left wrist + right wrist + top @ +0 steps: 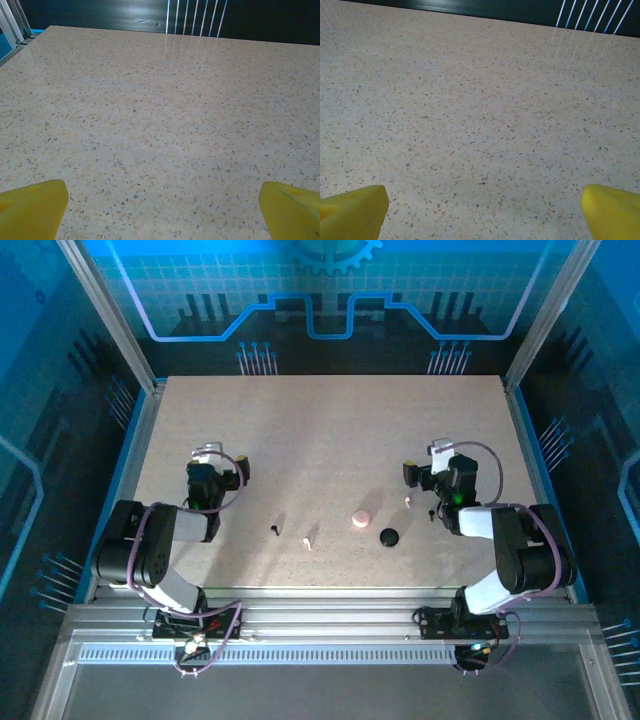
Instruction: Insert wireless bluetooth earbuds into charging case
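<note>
Pucks between earbuds, on table

No readable text, label, brand, number or sign on the table or blue backdrop

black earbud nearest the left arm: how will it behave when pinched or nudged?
Likely very light: the black earbud is tiny beside the pink puck, so a nudge should slide it on the glossy table. Its narrow, elongated shape may make it pivot or slip out of a pinch.
</note>
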Available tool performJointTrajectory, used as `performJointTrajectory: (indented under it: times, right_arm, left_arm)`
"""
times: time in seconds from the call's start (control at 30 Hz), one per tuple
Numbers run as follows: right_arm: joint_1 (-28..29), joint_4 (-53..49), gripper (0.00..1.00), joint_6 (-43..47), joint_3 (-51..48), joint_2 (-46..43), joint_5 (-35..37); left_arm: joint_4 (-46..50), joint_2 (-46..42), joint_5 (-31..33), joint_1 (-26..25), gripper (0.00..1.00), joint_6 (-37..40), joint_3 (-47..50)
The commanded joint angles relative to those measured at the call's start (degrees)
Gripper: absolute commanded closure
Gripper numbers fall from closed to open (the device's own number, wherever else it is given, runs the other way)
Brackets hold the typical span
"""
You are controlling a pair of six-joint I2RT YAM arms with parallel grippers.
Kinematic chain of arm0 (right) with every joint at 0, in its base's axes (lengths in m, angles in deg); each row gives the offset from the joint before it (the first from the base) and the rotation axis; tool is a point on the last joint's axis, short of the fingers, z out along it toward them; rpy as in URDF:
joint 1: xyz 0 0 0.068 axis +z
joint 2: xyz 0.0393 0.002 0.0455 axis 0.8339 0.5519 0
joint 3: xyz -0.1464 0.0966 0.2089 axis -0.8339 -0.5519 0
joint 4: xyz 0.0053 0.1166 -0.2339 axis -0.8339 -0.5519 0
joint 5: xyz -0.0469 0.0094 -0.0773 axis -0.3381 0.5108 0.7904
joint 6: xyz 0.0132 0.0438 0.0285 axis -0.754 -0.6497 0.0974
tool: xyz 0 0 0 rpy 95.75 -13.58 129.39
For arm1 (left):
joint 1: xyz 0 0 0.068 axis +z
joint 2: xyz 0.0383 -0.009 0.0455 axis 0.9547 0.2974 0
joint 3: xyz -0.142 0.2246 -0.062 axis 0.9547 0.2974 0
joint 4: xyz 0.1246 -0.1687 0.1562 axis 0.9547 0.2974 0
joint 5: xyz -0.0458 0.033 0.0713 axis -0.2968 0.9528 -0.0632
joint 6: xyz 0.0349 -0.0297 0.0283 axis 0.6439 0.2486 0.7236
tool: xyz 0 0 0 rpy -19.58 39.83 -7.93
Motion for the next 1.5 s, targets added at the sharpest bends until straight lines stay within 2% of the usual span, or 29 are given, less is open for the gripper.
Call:
performJointTrajectory:
  times: [0.0,1.17,1.23,1.3,1.47]
  right_arm:
    - [0.0,-0.8,0.00,-0.7,-0.6,-1.3,0.6]
    - [0.0,-0.6,0.00,-0.7,-0.7,-1.4,0.5]
    - [0.0,-3.8,0.00,-0.3,0.8,-2.5,-0.4]
    - [0.3,-11.1,0.00,0.0,3.9,-4.8,-0.1]
    - [1.2,-30.8,0.00,-0.9,11.9,-11.3,0.7]
  left_arm:
    - [0.4,-1.3,-1.6,0.6,0.01,1.1,0.7]
    - [0.2,-1.4,-1.6,0.6,0.01,1.2,0.8]
    - [-0.1,-1.7,-1.8,0.5,0.01,1.3,1.1]
    - [2.0,-3.8,-1.4,0.2,0.01,1.6,0.7]
    - [16.0,-10.6,1.3,-2.1,0.01,3.6,-4.1]
